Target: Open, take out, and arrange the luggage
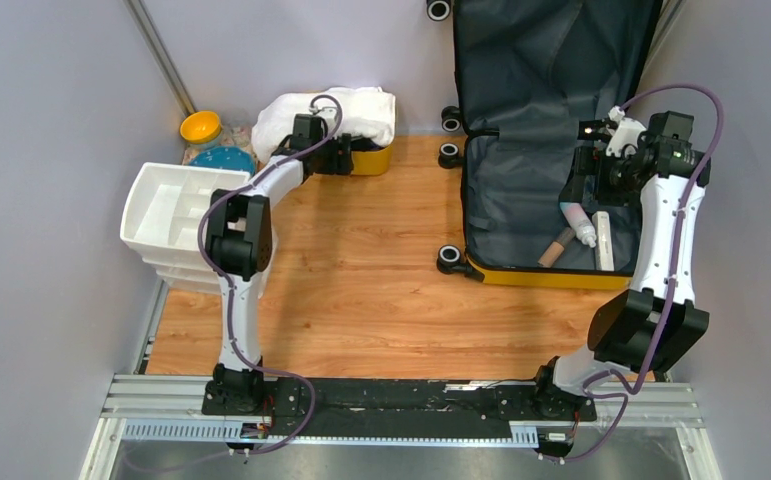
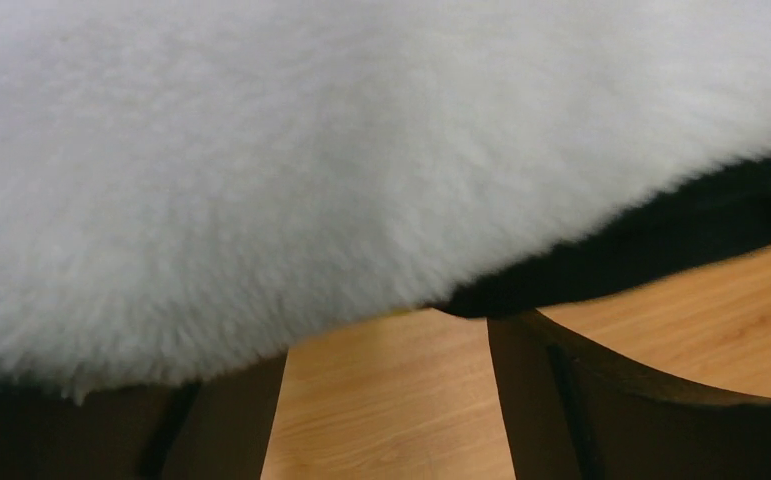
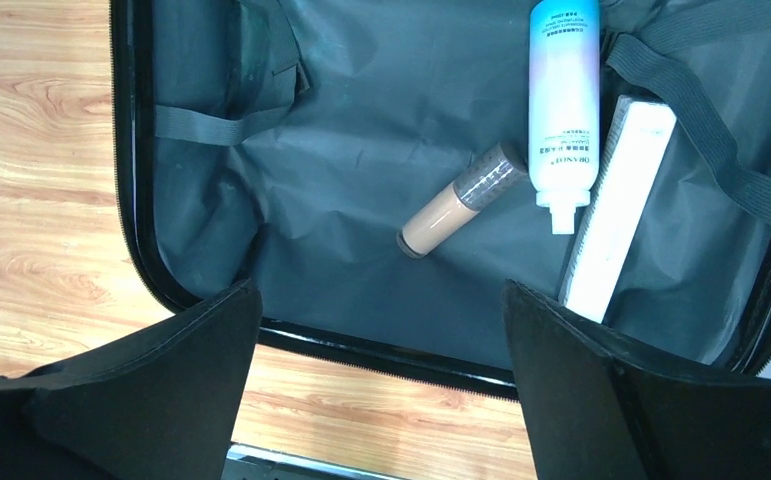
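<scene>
While hanging over the luggage (image 1: 551, 120), holds the right hand (image 3: 378, 297) spread to the full, with nothing between its fingers. Looks down from there on a tan tube (image 3: 461, 205), a white bottle (image 3: 564, 100) and a long white box (image 3: 616, 210), side by side on the luggage's grey lining. Holds the left hand (image 2: 386, 345) parted too and empty, well left of the luggage, at the edge of a white fluffy cloth (image 2: 311, 150) heaped in a yellow tub (image 1: 373, 160). Shows the luggage open on the desk (image 1: 361, 280), lid upright behind.
</scene>
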